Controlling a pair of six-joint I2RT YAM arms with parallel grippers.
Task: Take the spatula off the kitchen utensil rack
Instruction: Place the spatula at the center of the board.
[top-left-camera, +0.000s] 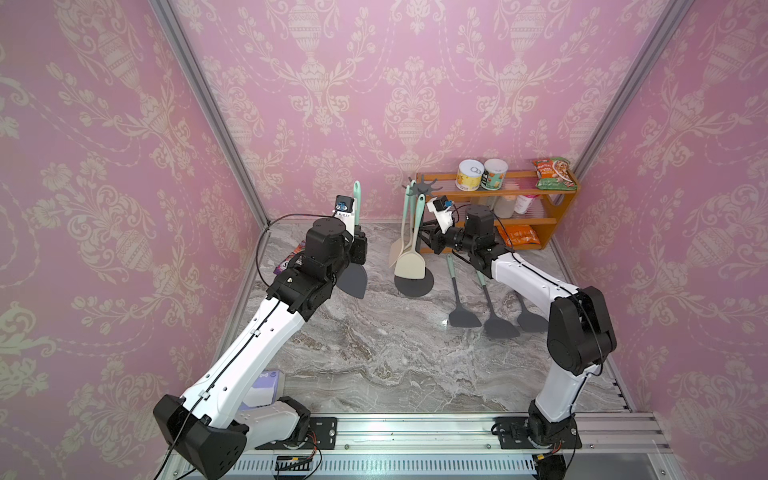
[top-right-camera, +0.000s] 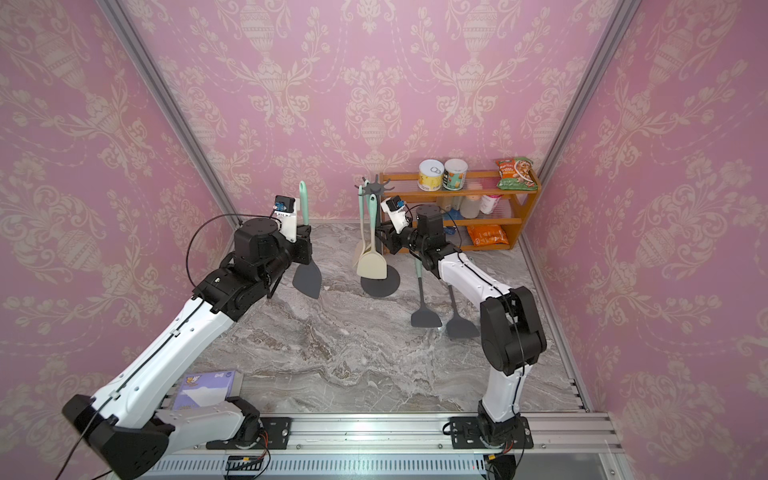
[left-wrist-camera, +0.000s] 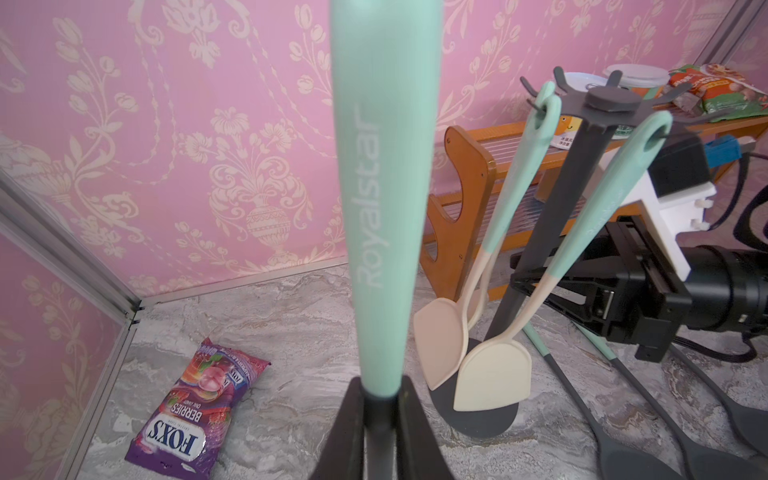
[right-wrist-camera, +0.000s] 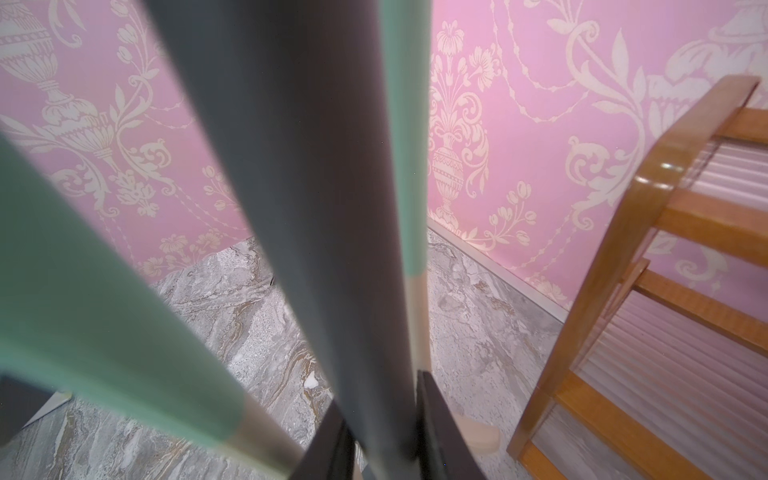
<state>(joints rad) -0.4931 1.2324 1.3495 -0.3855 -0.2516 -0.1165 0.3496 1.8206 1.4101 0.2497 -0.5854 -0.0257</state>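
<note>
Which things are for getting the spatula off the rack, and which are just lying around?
For the job: kitchen utensil rack, its pole gripped by the right end effector; grey-bladed spatula in the left end effector; two cream spatulas hanging on the rack.
Just lying about: three dark spatulas on the table; orange shelf with cans; Fox's candy bag; purple box.

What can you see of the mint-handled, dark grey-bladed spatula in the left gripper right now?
The spatula has a smooth mint-green handle, plastic-looking, printed Royalstar, then a dark grey neck and flat dark grey blade. It stands roughly upright, blade down, over the marble table, apart from the dark grey utensil rack. The left gripper is shut on the neck just below the handle; nothing else appears to touch it.
</note>
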